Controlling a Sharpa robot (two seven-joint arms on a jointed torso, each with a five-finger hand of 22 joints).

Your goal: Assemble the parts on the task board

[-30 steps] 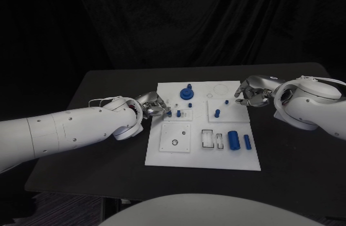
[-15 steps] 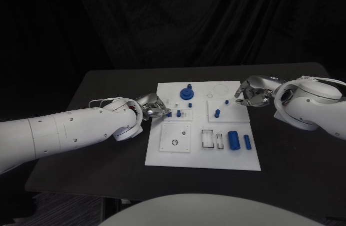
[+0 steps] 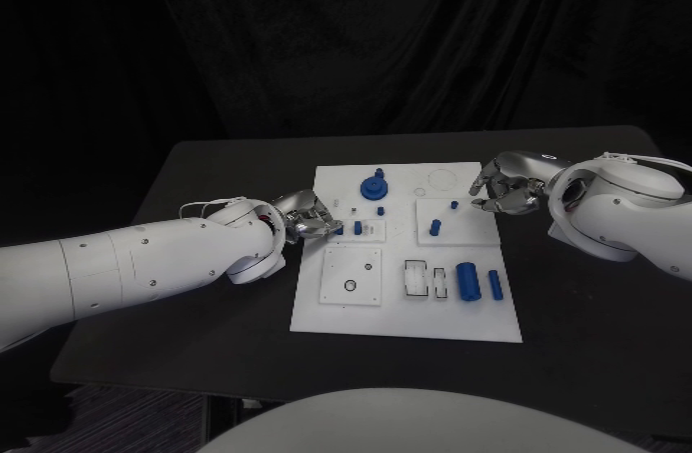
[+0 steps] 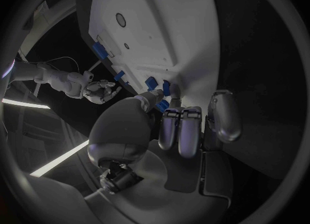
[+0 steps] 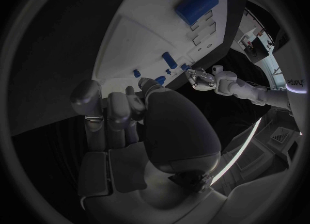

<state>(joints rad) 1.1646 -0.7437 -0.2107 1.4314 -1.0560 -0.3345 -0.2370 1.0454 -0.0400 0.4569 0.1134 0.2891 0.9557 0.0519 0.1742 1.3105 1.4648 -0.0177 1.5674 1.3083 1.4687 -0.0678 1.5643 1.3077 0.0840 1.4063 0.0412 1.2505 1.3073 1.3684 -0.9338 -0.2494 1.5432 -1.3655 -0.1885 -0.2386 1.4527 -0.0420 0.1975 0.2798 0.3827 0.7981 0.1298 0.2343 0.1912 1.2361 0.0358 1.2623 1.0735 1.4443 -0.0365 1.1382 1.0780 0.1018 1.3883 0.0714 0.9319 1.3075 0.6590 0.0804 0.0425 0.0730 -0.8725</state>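
Nothing has visibly moved: left hand (image 3: 306, 216) pinches a small blue peg (image 3: 338, 230) at the flat white task board (image 3: 378, 313), centre frame; right hand (image 3: 498, 185), fingers curled, grip unclear.

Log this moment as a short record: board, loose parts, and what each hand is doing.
task board: white plate mid-table
large blue cylinder: lies near the board's right edge
small blue cylinder: lies beside it, closer to the edge
blue round part: stands near the far edge
left hand: at the board's left edge, fingers curled by small blue parts; grasp unclear
right hand: at the board's right edge, fingers curled; grasp unclear
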